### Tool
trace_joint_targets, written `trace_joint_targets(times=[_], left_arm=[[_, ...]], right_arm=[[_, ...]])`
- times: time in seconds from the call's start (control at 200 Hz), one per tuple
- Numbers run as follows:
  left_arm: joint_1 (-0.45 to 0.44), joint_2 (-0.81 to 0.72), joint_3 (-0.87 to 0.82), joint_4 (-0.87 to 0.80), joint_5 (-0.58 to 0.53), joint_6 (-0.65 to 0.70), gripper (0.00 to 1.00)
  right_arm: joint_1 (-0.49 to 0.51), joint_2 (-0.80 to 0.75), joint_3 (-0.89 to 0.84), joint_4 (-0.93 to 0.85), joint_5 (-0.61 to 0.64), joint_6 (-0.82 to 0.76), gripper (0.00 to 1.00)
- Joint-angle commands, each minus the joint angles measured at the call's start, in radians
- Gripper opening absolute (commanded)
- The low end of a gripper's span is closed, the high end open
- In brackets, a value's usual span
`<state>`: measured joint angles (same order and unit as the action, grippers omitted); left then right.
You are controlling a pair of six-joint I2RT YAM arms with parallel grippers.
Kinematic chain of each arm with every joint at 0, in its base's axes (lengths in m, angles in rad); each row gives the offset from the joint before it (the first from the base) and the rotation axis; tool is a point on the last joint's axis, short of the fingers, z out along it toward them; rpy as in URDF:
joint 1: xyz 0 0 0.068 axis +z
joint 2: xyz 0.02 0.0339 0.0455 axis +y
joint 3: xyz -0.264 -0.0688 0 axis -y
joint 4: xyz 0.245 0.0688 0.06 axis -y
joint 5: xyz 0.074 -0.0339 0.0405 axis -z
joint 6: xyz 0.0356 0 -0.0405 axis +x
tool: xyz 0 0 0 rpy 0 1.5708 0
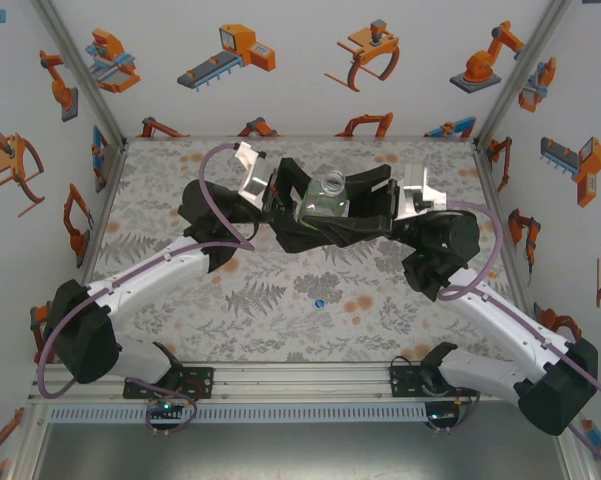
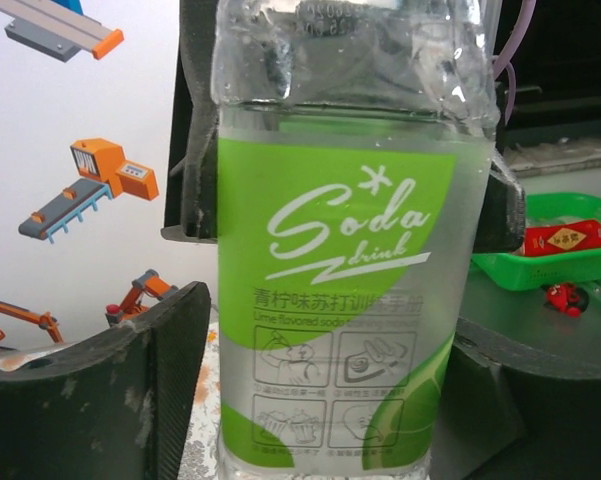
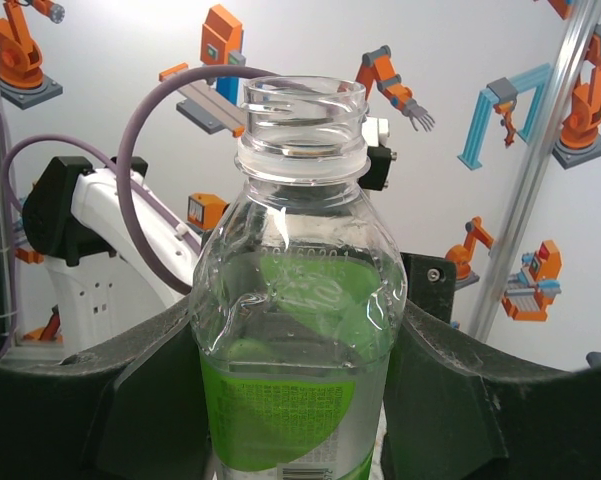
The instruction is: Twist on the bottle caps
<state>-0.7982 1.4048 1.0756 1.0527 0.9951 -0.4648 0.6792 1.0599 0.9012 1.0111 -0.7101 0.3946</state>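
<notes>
Grey floral-print cloth covers the table [image 1: 230, 320], and the two white-and-black arms reach across it to meet at its far middle. The right gripper [image 3: 295, 340] comes in from the right, its dark fingers [image 3: 440, 390] clamped against both sides of the clear plastic bottle [image 3: 300, 300] just below the shoulder. The left gripper [image 2: 335, 330] comes in from the opposite side, with one finger [image 2: 90, 390] close along each flank of the lower body; whether they press on it or only stand just beside it cannot be told. The clear plastic bottle stands upright between the two, wrapped in a lime-green soda label, its threaded neck open at the top. A small round blue plastic cap [image 1: 320, 301] lies alone on the cloth nearer the arm bases, well apart from the bottle.
</notes>
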Motion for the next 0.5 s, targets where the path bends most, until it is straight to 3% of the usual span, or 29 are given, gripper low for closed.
trace_joint_targets(times=[0.0, 0.18, 0.39, 0.496], left_arm=[[-0.007, -0.013, 0.035, -0.046, 0.011, 0.048, 0.64], [-0.010, -0.019, 0.035, -0.070, 0.011, 0.072, 0.60], [-0.010, -0.028, 0.032, -0.083, 0.011, 0.085, 0.48], [-0.011, -0.037, 0.027, -0.108, 0.010, 0.107, 0.45]], right_arm=[[0.000, -0.003, -0.007, 0.042, 0.009, -0.011, 0.16], [0.000, -0.006, -0.008, 0.025, 0.011, -0.023, 0.16], [0.000, -0.011, -0.014, 0.013, 0.017, -0.034, 0.16], [0.000, -0.018, -0.018, 0.002, 0.025, -0.040, 0.25]])
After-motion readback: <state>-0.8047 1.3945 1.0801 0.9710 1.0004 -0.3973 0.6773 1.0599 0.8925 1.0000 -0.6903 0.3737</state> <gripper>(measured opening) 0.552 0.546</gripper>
